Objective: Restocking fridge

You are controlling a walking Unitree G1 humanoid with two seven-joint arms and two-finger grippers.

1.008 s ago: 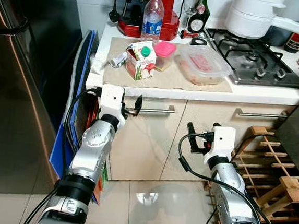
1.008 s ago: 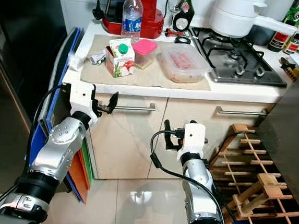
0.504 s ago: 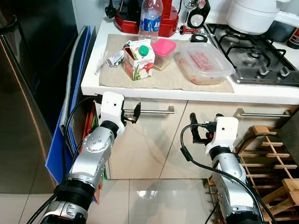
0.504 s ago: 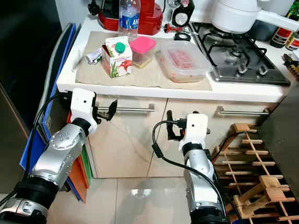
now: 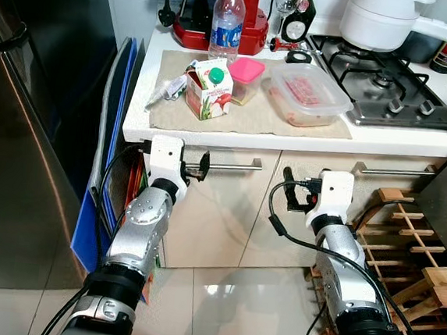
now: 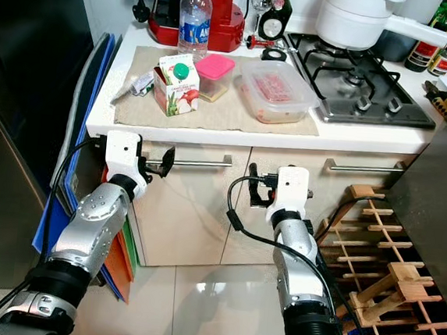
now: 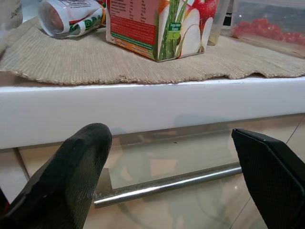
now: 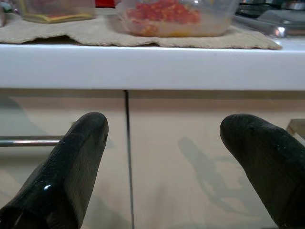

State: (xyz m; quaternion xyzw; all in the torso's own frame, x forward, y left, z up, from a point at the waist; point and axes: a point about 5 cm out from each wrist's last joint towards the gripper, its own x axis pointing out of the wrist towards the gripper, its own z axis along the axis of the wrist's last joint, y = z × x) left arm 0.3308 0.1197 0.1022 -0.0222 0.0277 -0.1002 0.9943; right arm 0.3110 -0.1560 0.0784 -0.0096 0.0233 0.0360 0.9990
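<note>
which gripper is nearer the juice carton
Left. The left gripper is just below and in front of the juice carton; the right gripper sits lower, off to its right.

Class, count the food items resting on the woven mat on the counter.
4: juice carton at the mat's left, pink-lidded tub behind it, clear food container on the right, crumpled packet at the left edge.
</note>
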